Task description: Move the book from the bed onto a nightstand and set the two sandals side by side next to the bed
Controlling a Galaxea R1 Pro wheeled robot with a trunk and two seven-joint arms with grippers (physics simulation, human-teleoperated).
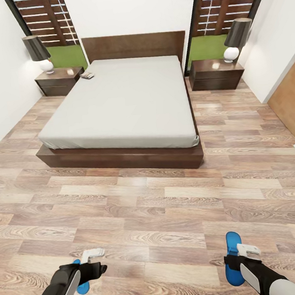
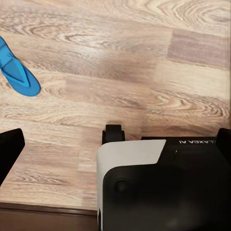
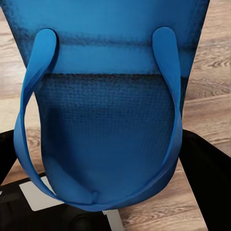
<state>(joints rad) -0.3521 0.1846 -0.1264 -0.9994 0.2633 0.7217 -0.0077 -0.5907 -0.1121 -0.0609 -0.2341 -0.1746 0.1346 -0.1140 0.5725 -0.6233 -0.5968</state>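
The bed (image 1: 123,100) stands ahead against the far wall, a nightstand (image 1: 59,81) at its left and another nightstand (image 1: 216,73) at its right. The book (image 1: 87,75) lies on the mattress's far left corner, beside the left nightstand. My right gripper (image 1: 242,252) (image 3: 103,159) is shut on a blue sandal (image 1: 232,245) (image 3: 110,96), held off the floor close to the wrist camera. My left gripper (image 1: 97,259) (image 2: 115,139) is open and holds nothing. The other sandal (image 1: 83,285) (image 2: 19,72) lies flat on the floor below it, apart from the fingers.
Each nightstand carries a lamp (image 1: 38,52) (image 1: 236,39). Wood-plank floor (image 1: 154,211) stretches between me and the bed's foot. A brown door (image 1: 293,99) is on the right wall. My own base (image 2: 159,187) sits under the left arm.
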